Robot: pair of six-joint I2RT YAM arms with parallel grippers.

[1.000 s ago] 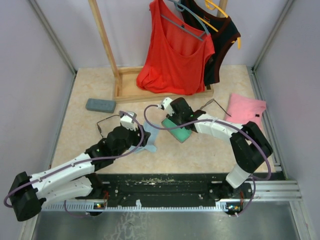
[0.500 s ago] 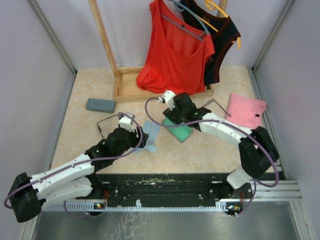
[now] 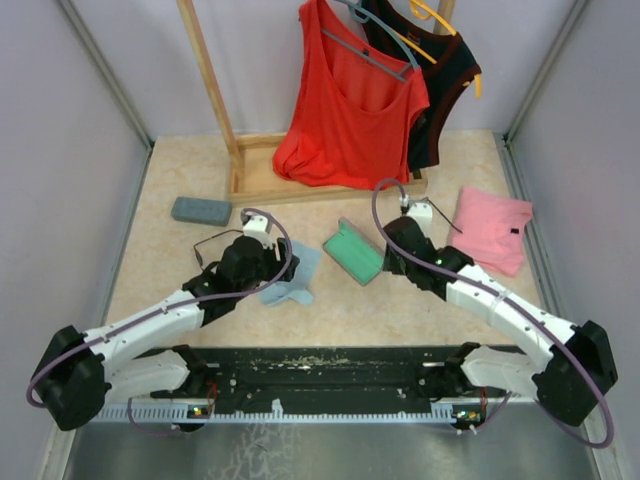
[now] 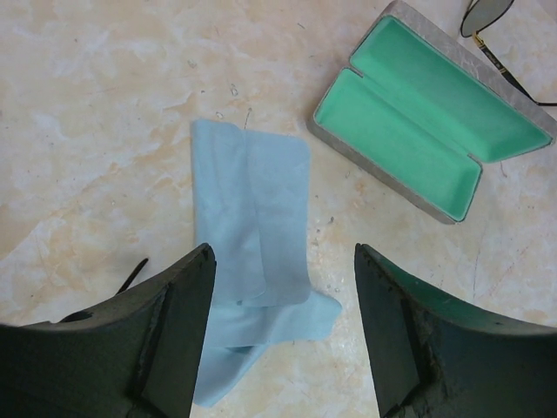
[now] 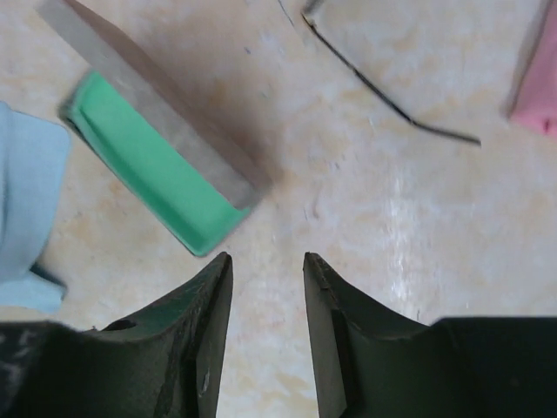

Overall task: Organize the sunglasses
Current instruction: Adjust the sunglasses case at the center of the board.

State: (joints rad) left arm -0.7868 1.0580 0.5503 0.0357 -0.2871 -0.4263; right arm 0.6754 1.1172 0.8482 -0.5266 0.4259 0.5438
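Case [image 4: 426, 131], grey, hinged open, green lining bare, ahead-right of left gripper [image 4: 283, 254]. Blue cloth [image 4: 252, 209] under that gripper's wide-apart, empty jaws. One sunglasses pair [image 5: 374, 87] ahead of right gripper [image 5: 265, 261], only a temple showing; second pair [image 3: 213, 240] half hidden beside left arm [image 3: 140, 330]. Right jaws narrowly apart, gripping nothing.

The left arm [image 3: 150, 325] stretches from the near left corner toward the middle. The left gripper [image 4: 283, 254] points more level than down, its fingers wide apart and empty. The right arm [image 3: 500, 305] reaches in from the near right. The right gripper [image 5: 266, 259] points down, its fingers a little apart and empty.
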